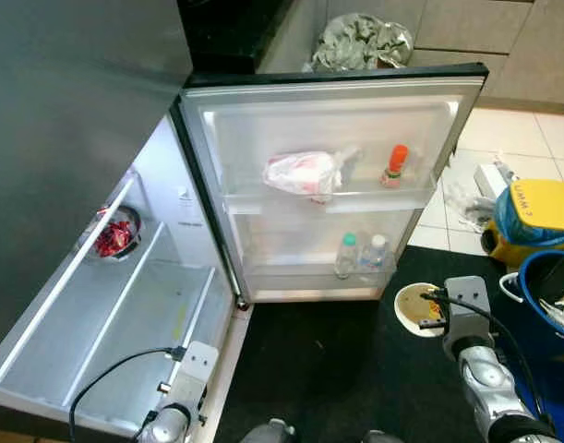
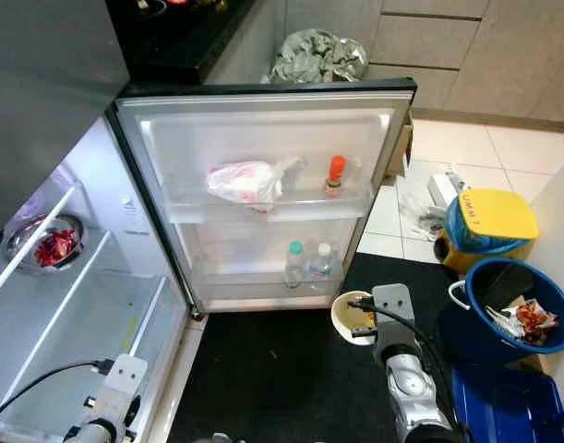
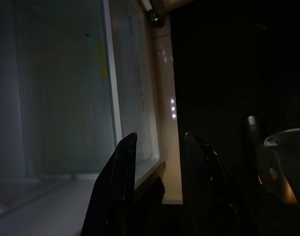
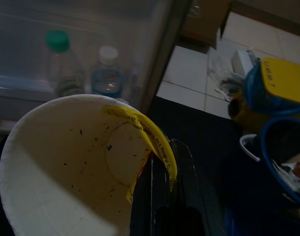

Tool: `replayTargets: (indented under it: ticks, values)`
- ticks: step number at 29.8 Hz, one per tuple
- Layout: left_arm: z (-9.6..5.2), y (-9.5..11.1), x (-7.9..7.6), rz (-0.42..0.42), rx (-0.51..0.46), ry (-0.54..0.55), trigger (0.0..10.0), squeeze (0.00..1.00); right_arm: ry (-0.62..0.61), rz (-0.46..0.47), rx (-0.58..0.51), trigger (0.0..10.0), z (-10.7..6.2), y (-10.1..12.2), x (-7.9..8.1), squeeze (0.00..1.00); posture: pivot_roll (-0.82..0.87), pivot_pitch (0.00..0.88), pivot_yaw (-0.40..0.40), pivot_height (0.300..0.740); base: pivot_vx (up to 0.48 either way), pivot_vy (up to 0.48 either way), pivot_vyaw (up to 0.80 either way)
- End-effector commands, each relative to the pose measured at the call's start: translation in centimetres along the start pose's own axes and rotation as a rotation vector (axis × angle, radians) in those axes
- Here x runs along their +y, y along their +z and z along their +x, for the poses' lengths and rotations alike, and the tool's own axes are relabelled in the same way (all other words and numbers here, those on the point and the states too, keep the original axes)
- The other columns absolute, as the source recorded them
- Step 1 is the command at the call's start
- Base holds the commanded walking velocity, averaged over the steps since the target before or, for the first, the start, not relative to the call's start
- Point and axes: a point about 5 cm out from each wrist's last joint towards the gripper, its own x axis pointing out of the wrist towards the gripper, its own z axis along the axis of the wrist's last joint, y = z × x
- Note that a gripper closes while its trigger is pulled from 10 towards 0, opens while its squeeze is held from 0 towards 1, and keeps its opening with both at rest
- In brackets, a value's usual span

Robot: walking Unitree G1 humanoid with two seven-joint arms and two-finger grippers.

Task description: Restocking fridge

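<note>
The fridge stands open, its door point(image 1: 328, 111) swung wide in front of me. On the door's upper shelf lie a white plastic bag point(image 1: 300, 173) and an orange-capped bottle point(image 1: 395, 166). Two small water bottles point(image 1: 346, 256) stand on the lower shelf. My right gripper point(image 4: 164, 196) is shut on the rim of an empty white paper cup point(image 1: 415, 309), held low over the dark mat just right of the door. Down at the fridge's front bottom edge, my left gripper point(image 3: 157, 140) is open with nothing between its fingers.
A metal bowl of red bits point(image 1: 114, 235) sits on an inner fridge shelf. To the right stand a yellow-lidded bin point(image 2: 489, 221), a blue bucket with rubbish point(image 2: 508, 305) and a blue crate point(image 2: 498, 406). A grey cloth point(image 1: 360, 41) lies beyond the door.
</note>
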Motion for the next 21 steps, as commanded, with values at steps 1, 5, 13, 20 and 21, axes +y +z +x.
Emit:
replayTargets:
  ticks: [1,5,13,20,21]
  values:
    - [-0.16,-0.54,0.1,0.022,0.023,-0.004,10.0,0.0,-0.008,0.001,0.017,10.0,-0.26,-0.62,-0.12,0.0,-0.02,0.095,-0.003,0.74,0.0,0.0,0.0]
    - [-0.14,-0.5,0.15,0.023,0.022,-0.003,10.0,0.0,-0.012,-0.015,0.02,10.0,-0.25,-0.64,-0.05,0.0,-0.02,0.093,-0.003,0.74,0.0,0.0,0.4]
    - [-0.14,-0.47,0.12,0.024,0.021,-0.005,10.0,0.0,-0.012,-0.004,0.028,10.0,-0.29,-0.81,-0.02,0.0,-0.02,0.097,-0.002,0.74,0.0,0.0,0.6]
    - [-0.13,-0.45,0.09,0.024,0.021,-0.005,10.0,0.0,-0.011,-0.006,0.028,10.0,-0.31,-0.83,-0.06,0.0,-0.02,0.097,-0.002,0.74,0.0,0.0,0.0]
    - [-0.13,-0.45,0.08,0.023,0.02,-0.005,10.0,0.0,-0.012,-0.005,0.029,10.0,-0.31,-0.84,-0.07,0.0,-0.02,0.097,-0.002,0.74,0.0,0.0,0.0]
